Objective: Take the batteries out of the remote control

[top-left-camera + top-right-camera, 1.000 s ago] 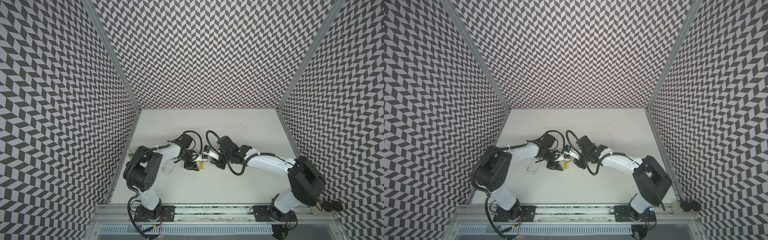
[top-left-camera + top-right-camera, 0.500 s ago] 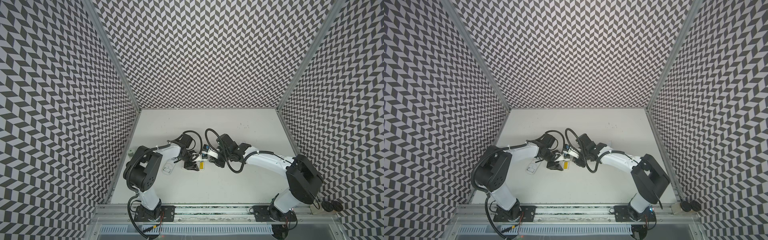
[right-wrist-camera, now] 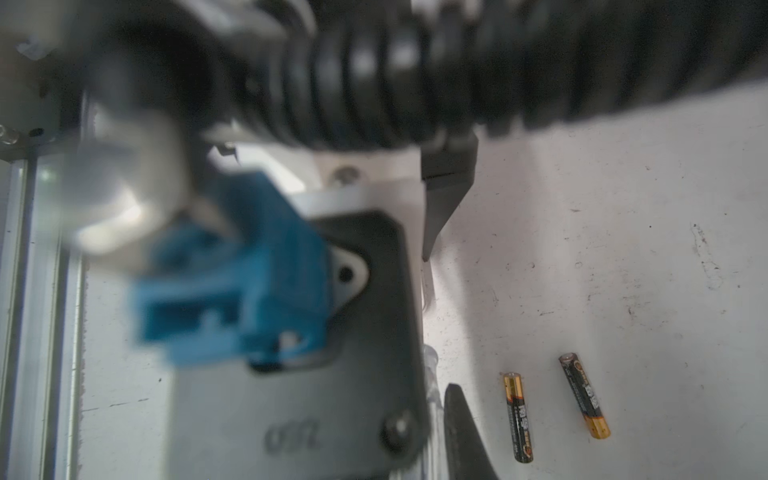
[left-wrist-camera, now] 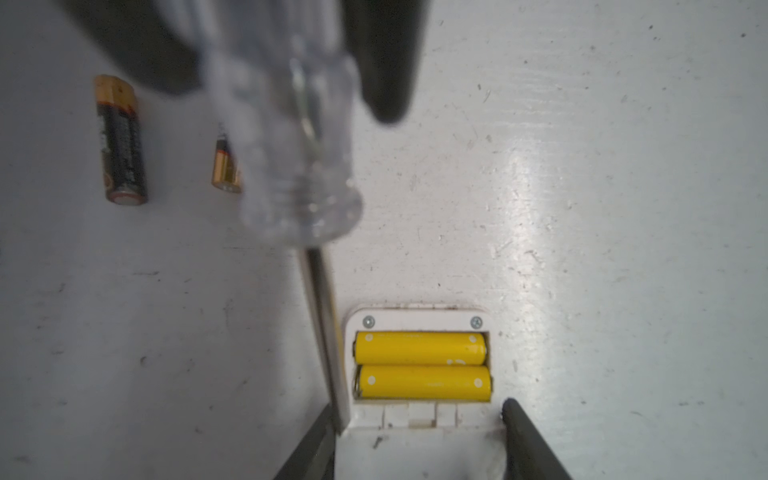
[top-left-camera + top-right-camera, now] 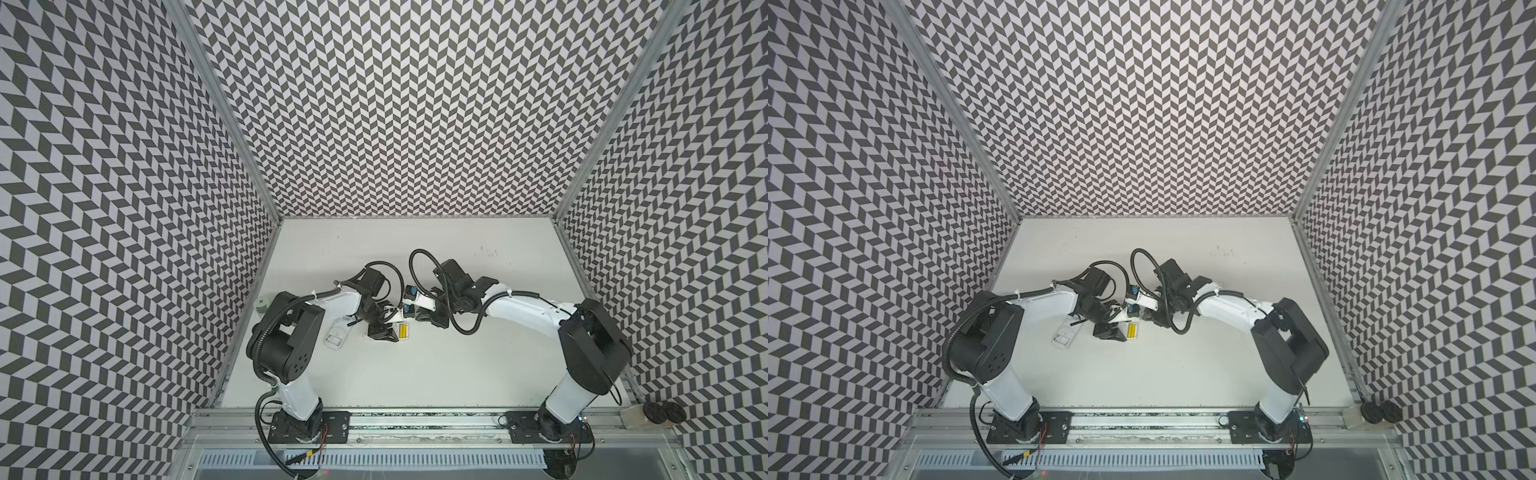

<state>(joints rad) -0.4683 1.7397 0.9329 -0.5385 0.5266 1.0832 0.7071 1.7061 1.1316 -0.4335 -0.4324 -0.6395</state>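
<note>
Low at mid-frame in a top view, two yellow batteries sit side by side in the opened remote, which the left gripper clamps by its sides. The right gripper grasps a screwdriver, its shaft running along the remote's edge. Two black batteries lie loose on the table.
</note>
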